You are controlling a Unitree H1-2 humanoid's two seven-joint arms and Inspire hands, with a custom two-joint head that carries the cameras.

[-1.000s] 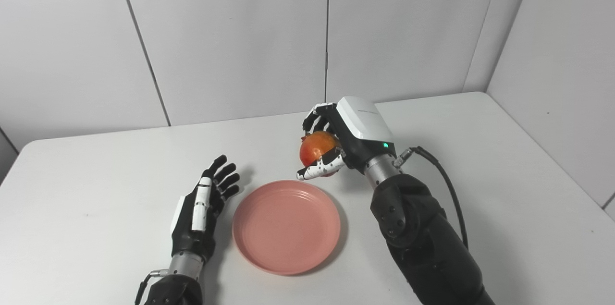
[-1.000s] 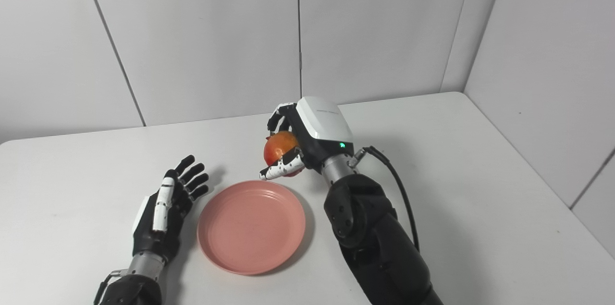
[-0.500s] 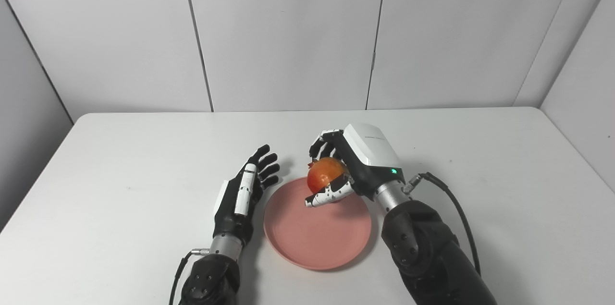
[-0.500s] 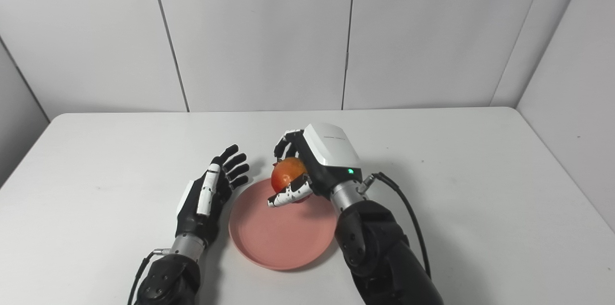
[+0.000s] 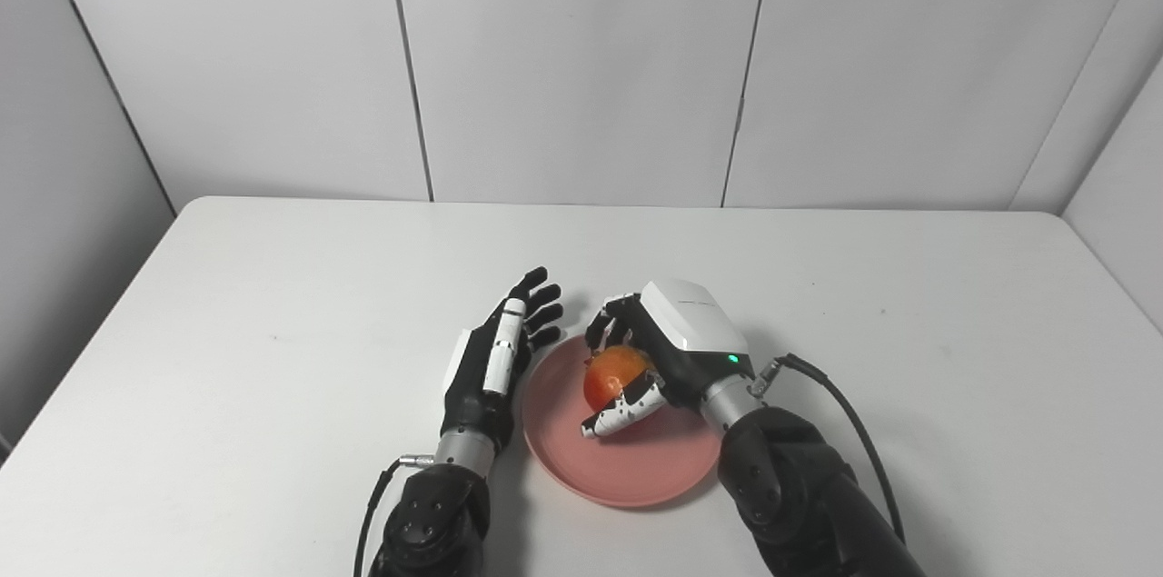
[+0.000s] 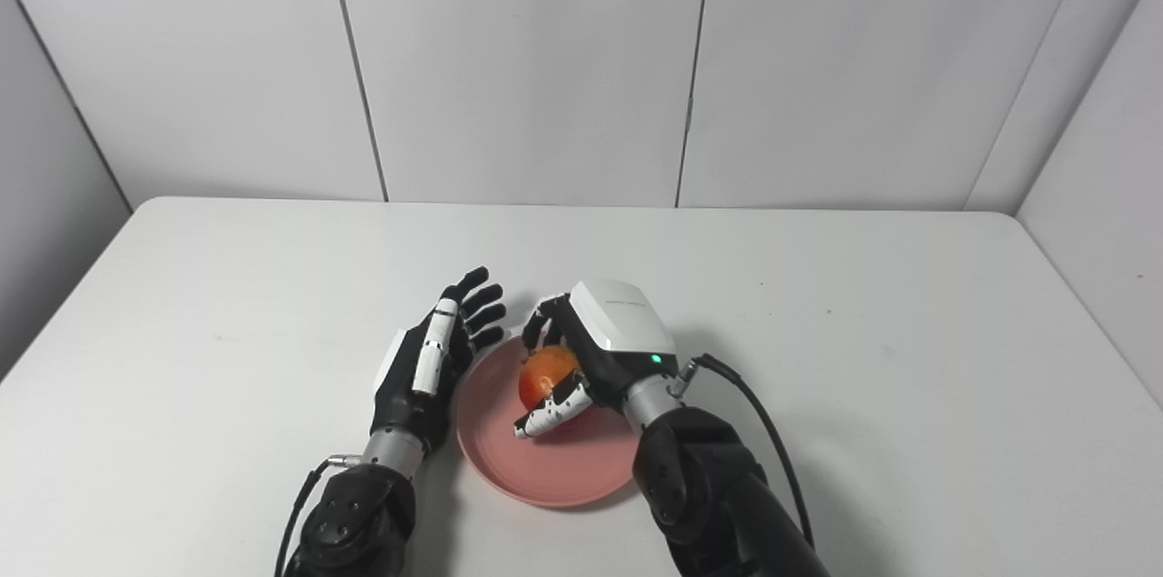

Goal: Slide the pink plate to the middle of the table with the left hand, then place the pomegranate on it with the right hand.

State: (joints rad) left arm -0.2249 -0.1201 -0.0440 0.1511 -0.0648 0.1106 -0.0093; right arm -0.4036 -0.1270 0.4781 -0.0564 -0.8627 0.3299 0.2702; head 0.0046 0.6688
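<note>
The right hand (image 5: 668, 354) has its fingers curled around the pomegranate (image 5: 613, 374) over the pink plate (image 5: 636, 459); the left hand (image 5: 495, 363), fingers spread, lies just beside the rim

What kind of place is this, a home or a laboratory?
Most likely a robot test booth, not a home: a bare white table enclosed by plain grey wall panels, holding only the pink plate and the pomegranate in the right hand.

matt pink plate (image 5: 636, 468), smooth white table (image 5: 273, 304)
</note>
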